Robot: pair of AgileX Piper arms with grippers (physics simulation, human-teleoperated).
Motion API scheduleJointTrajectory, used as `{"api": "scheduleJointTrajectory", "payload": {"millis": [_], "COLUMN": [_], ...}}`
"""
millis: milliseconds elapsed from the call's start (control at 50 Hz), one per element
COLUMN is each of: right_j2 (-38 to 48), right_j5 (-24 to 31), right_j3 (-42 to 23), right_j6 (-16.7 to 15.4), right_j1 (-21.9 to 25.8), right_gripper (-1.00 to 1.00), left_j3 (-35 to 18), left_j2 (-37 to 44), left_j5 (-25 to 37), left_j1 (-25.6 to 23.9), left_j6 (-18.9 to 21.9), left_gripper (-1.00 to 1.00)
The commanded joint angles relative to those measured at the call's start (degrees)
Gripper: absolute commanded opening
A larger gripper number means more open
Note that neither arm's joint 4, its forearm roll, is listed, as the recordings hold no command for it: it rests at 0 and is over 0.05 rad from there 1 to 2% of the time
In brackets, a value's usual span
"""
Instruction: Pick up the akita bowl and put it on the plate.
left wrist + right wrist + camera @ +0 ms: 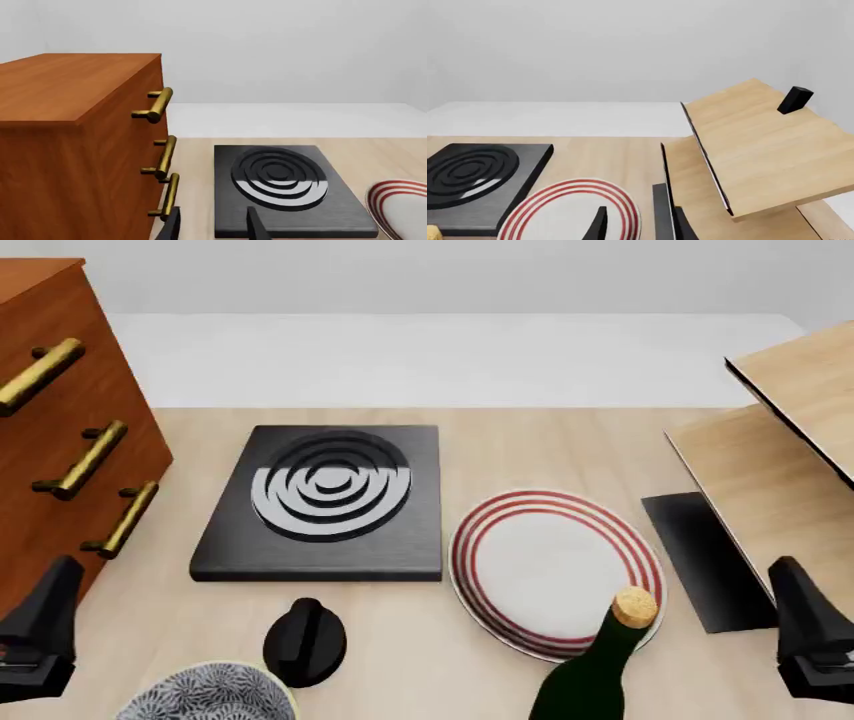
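Left gripper [38,635] and right gripper [811,635] are held low at the near table corners — both seen parted in the wrist views, nothing between the fingers. The akita bowl [207,696] is found at the near edge by the left gripper, beside a black knob [306,640]. The plate [557,571] lies centre-right, a black slab [328,502] to its left — a bottle [603,665] overlapping its near rim.

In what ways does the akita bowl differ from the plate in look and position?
The akita bowl has a dense black-and-white pattern; the plate is white with red rings at its rim. In the front view, the bowl sits at the near left edge, partly cut off; the plate lies right of centre, partly hidden by the bottle. The plate looks wider. Both are round and rest on the table.
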Motion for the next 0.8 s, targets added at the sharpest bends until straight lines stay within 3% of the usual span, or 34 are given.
{"api": "scheduleJointTrajectory", "payload": {"millis": [20, 220, 340, 380, 420, 480, 560, 680, 800], "right_j2": [0.5, 1.7, 5.4, 11.0, 10.0, 14.7, 16.4, 23.5, 27.8], "right_j5": [0.1, 3.1, 4.5, 3.2, 5.7, 4.9, 5.5, 5.3, 7.7], "right_j3": [-0.7, -4.1, -7.9, -9.6, -12.0, -13.1, -15.9, -20.5, -24.6], "right_j6": [0.2, -0.8, -0.6, 0.6, 1.8, 1.7, -0.7, 0.8, -2.7], "right_j1": [0.0, 0.1, 0.8, -1.0, 1.6, 3.5, 5.1, 6.1, 11.6], "right_gripper": [1.0, 1.0, 1.0, 1.0, 1.0, 1.0, 1.0, 1.0, 1.0], "left_j3": [-0.1, -0.1, -0.1, -0.1, -0.1, -0.1, -0.1, -0.1, -0.2], "left_j2": [0.3, 0.3, 0.3, 0.2, 0.3, 0.3, 0.3, 0.3, 0.2], "left_j5": [-0.1, -0.1, -0.1, -0.1, -0.1, -0.1, -0.1, -0.1, -0.1], "left_j1": [0.0, 0.0, 0.0, 0.0, 0.0, 0.0, 0.0, 0.0, 0.0], "left_j6": [0.0, 0.0, 0.0, 0.0, 0.0, 0.0, 0.0, 0.0, 0.0], "left_gripper": [1.0, 1.0, 1.0, 1.0, 1.0, 1.0, 1.0, 1.0, 1.0]}}
